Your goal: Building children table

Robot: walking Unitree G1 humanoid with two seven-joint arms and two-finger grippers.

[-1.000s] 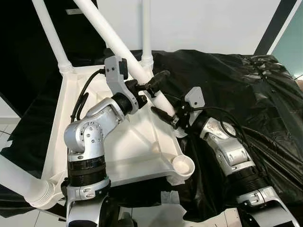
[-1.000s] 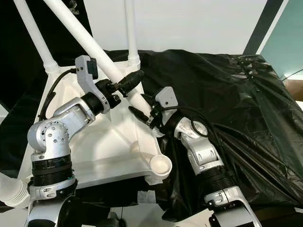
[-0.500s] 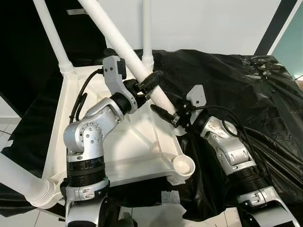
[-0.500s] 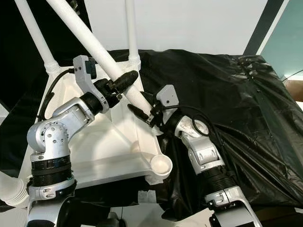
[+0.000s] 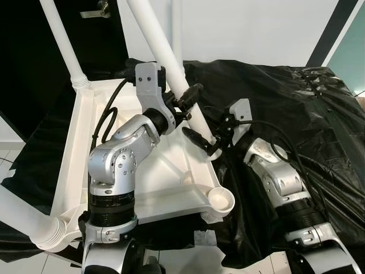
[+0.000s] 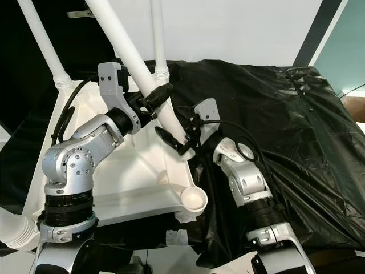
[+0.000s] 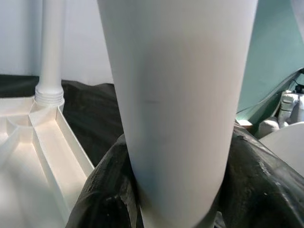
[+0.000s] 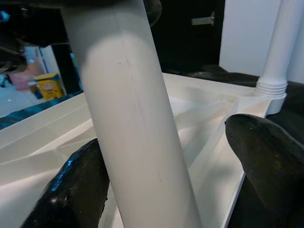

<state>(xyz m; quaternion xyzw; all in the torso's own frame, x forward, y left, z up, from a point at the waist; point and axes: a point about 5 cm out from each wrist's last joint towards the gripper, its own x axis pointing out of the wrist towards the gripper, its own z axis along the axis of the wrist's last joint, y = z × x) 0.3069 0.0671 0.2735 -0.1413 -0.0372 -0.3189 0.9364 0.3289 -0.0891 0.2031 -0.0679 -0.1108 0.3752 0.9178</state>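
The white table top (image 5: 74,142) lies upside down on a black sheet. Legs stand in its far left (image 5: 60,40), far right (image 5: 177,34) and near left (image 5: 23,220) corners. The near right socket (image 5: 220,200) holds nothing. A loose white leg (image 5: 162,54) slants steeply up from the right rim. My left gripper (image 5: 188,100) is shut on this leg partway up, both fingers (image 7: 104,190) pressed to its sides. My right gripper (image 5: 199,130) straddles the leg's lower end, open: one finger (image 8: 71,190) is against the leg (image 8: 137,118), the other (image 8: 266,152) stands apart.
The black sheet (image 5: 296,103) covers the whole surface to my right, crumpled in folds. A dark door with a handle (image 5: 97,8) is at the back left, beside a white wall. Pale floor (image 5: 11,160) shows at the left edge.
The loose leg has swung to a steeper, more upright tilt. My left gripper turned a little with it. My right gripper stays by the lower end.
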